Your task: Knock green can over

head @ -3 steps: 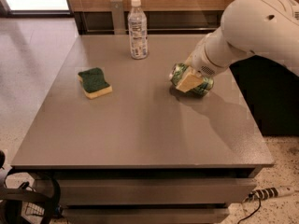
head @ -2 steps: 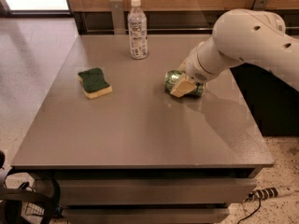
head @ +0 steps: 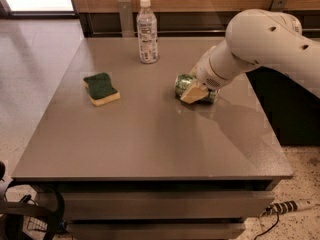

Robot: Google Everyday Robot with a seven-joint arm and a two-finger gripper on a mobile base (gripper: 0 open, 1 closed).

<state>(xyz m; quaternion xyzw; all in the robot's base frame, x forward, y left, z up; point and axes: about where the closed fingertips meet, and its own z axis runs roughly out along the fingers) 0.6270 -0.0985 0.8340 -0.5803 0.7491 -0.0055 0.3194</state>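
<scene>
The green can [head: 183, 84] lies on its side on the grey table [head: 150, 134], right of centre, with its round end facing left. My gripper [head: 194, 92] comes in from the right on the big white arm [head: 260, 44] and rests against the can's front right side, covering part of it. The tan tip of the gripper overlaps the can's body.
A clear plastic bottle with a white cap [head: 147, 31] stands upright at the back of the table. A green and yellow sponge [head: 101, 88] lies at the left. A dark cabinet [head: 290, 109] stands to the right of the table. A power strip [head: 290, 206] lies on the floor.
The arm and gripper have moved left across the table, and the can on its side has shifted left with them.
</scene>
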